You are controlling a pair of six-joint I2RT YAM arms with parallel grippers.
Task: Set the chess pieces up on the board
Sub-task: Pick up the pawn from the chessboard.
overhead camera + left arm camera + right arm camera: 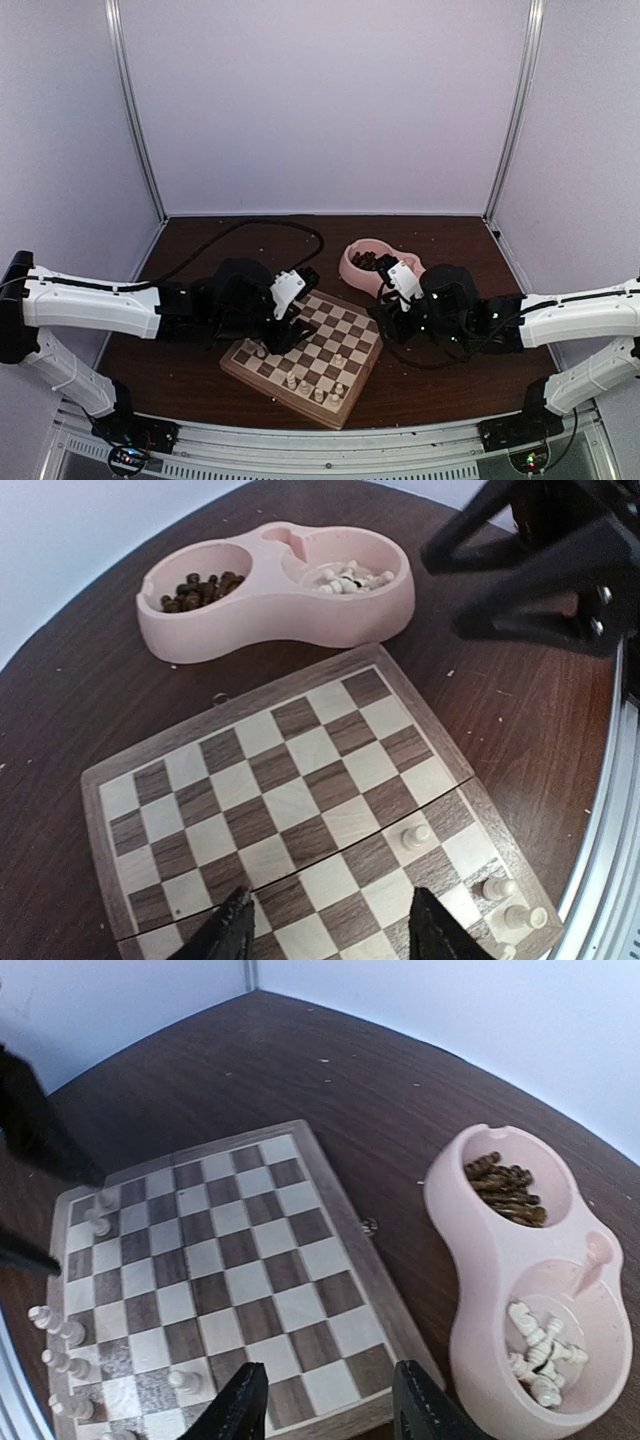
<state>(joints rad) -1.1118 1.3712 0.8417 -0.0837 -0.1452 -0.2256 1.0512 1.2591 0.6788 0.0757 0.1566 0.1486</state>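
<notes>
Early stage: a few small cream turned chess pieces [70, 1333] on the checkered wooden board [240, 1250], lower left. More sit in the pink double bowl [440, 1220]. Left gripper [335, 935] and right gripper [325, 1405] both parted, empty.

Robot lab test cell. Plain white panel walls [320, 100] on three sides, aluminium corner posts [135, 110]. Dark wood table [180, 370]. Metal rail [320, 455] at near edge. Left arm [90, 305] and right arm [580, 315] mounted there. Loose black cable [250, 228].
</notes>
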